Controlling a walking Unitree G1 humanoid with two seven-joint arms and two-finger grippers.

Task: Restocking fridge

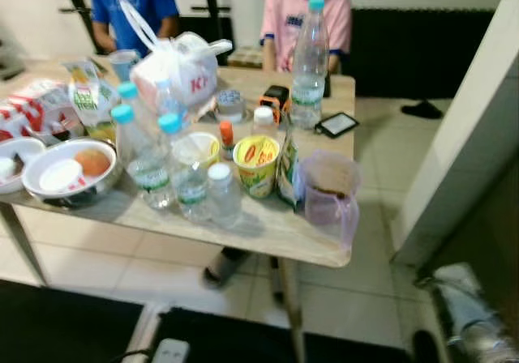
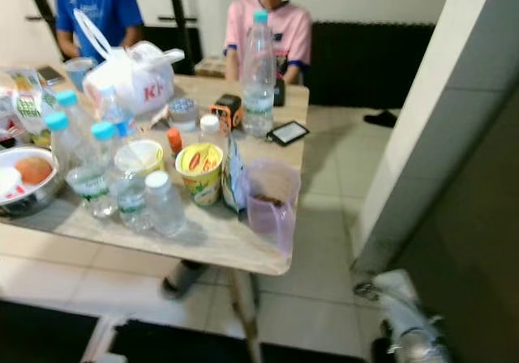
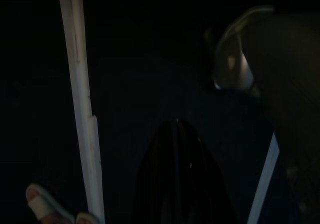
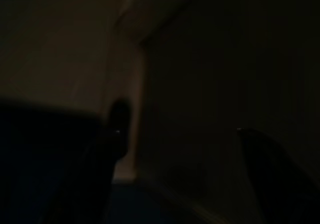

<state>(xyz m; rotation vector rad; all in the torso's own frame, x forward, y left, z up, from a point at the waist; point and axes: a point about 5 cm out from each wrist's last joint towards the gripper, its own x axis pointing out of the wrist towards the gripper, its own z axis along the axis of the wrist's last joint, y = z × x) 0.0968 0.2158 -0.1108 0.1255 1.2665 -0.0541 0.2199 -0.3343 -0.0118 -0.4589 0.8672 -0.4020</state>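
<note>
Silver forearm of mine hangs at five o'clock, low beside the grey wall, with the right claw (image 4: 180, 139) moving in deep shade, its two black fingers standing apart. Left claw (image 3: 177, 174) hangs under the worktop (image 1: 268, 229), fingers drawn together as far as the dark lets me judge. Goods for the fridge crowd that worktop up at eleven o'clock: small water bottles (image 1: 190, 172) upright near the front edge, a yellow cup (image 1: 256, 165) just beside them, a purple jug (image 1: 328, 189) at the near corner, a tall bottle (image 1: 308, 63) farther back. Two seated people wait behind. Both claws sit well below the goods; I judge the right arm nearer the jug, the left nearer the bottles.
</note>
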